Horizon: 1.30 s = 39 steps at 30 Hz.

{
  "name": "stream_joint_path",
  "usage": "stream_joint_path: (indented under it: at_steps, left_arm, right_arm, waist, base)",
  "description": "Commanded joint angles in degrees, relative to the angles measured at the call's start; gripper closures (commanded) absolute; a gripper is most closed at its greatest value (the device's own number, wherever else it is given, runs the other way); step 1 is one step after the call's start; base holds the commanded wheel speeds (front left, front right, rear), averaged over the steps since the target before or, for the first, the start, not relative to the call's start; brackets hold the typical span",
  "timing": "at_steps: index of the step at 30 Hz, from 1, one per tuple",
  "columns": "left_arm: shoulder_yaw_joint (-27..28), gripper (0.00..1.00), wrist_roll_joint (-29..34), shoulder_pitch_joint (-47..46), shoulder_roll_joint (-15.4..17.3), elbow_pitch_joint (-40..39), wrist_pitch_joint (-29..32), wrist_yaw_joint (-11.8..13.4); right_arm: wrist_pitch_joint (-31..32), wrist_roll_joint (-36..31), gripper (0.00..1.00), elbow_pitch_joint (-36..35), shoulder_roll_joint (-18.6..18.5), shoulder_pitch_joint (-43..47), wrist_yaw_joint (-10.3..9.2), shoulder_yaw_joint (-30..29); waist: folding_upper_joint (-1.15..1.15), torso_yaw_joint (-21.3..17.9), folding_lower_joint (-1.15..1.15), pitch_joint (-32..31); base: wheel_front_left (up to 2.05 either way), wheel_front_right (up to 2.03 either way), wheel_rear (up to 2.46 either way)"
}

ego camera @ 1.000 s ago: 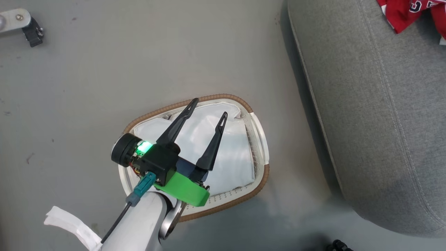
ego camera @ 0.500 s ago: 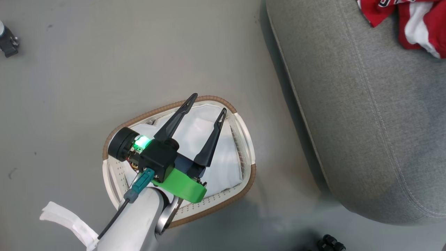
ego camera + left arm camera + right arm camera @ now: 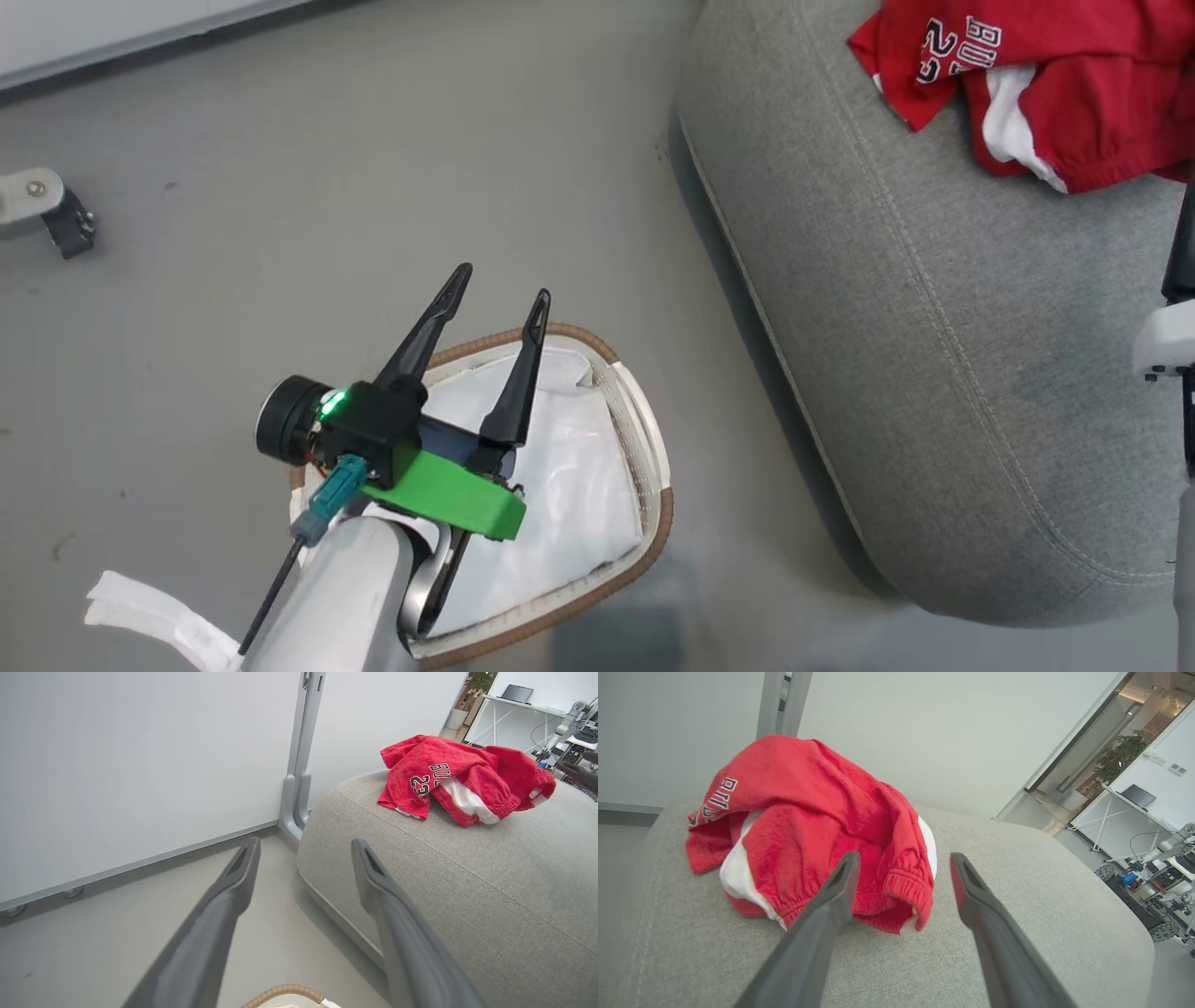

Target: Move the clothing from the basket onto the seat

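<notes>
Seat (image 3: 934, 373): grey woven couch cushion with a stitched seam along its rounded edge.
Clothing (image 3: 1055, 84): red garments with white trim and lettering, heaped on the seat near its far edge.
Basket (image 3: 658, 523): on the floor (image 3: 373, 140) just beside the seat's edge, white lining (image 3: 560, 485) inside.
Left gripper (image 3: 502, 284): over the basket, fingers spread, holding nothing.
Right gripper (image 3: 904, 857): above the seat, near the clothing, fingers spread, holding nothing.

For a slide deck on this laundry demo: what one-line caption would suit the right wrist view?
Open right gripper pointing at the red clothing heaped on the grey seat.
</notes>
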Motion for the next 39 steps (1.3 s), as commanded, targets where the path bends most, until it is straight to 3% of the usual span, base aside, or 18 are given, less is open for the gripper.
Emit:
stream_joint_path:
  at_steps: [1,8,17,25,32,39]
  left_arm:
    - [1.2,0.00,-0.5,1.4,-0.5,0.3,0.0,0.0]
    - [6.4,0.00,-1.8,4.4,-2.4,1.1,0.0,0.4]
    - [13.4,0.00,-2.7,8.9,-3.0,0.5,0.0,1.6]
    - [18.7,0.00,-4.5,14.2,-3.1,-0.5,0.0,3.7]
    - [21.0,0.00,-6.3,19.7,-3.1,-0.9,0.0,4.2]
    - [22.2,0.00,-7.7,24.3,-3.1,-1.4,0.0,4.3]
  right_arm:
    - [0.0,0.0,0.00,-0.7,-0.2,0.5,-0.09,0.7]
    - [0.0,1.6,0.00,-1.5,-0.4,-2.0,-0.08,5.4]
    - [0.0,5.0,0.00,0.0,3.7,-3.6,-0.08,15.0]
    - [0.0,8.7,0.00,1.6,6.2,1.6,-0.08,24.0]
    - [0.0,14.6,0.00,-1.3,6.5,9.0,-0.08,29.2]
    - [0.0,18.7,0.00,-4.7,6.5,16.7,-0.08,30.8]
  waist:
    - [0.00,0.1,0.00,-4.6]
    - [0.00,3.1,0.00,-10.2]
    - [0.00,8.8,0.00,-15.1]
    - [0.00,12.2,0.00,-17.6]
    - [0.00,13.0,0.00,-20.4]
    - [0.00,12.6,0.00,-23.0]
  base:
    - [0.00,0.00,0.00]
    - [0.00,0.00,0.00]
    - [0.00,0.00,0.00]
    - [0.00,0.00,0.00]
    - [0.00,0.00,0.00]
    - [0.00,0.00,0.00]
